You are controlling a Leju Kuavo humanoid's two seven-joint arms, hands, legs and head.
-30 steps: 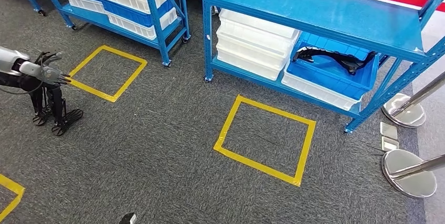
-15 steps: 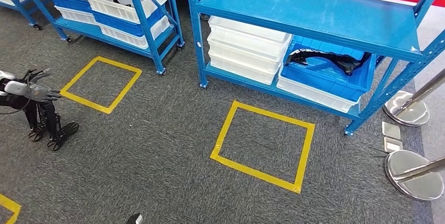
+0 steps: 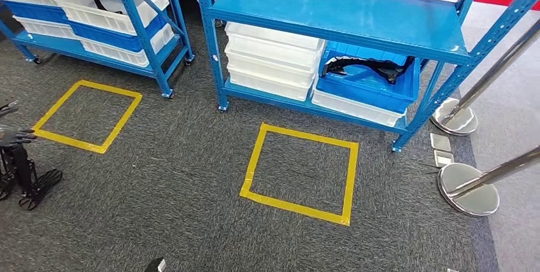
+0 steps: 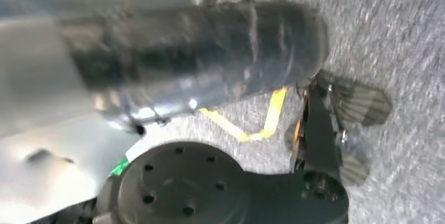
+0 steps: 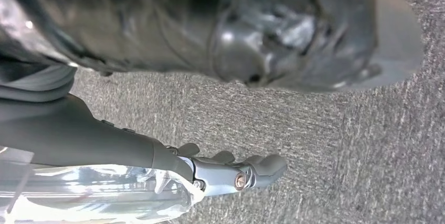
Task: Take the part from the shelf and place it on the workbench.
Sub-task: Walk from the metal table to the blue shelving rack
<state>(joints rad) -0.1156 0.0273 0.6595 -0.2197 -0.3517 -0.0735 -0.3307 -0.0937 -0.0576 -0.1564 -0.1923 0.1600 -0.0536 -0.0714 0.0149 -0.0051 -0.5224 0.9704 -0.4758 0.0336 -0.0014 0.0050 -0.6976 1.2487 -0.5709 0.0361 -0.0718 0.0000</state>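
Task not begun: the black elongated plastic part [image 3: 366, 67] lies in the blue shelf bin [image 3: 369, 87] at 1 o'clock. Left hand [image 3: 11, 133] out of the head view: state cannot be told. Right hand [image 5: 231, 171] extended, holding nothing.

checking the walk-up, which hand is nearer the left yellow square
Left. The left hand is on the same side as the left yellow square; the right hand hangs over plain carpet.

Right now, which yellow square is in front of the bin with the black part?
The middle square, below the blue bin holding the black part; the other square faces the left shelf.
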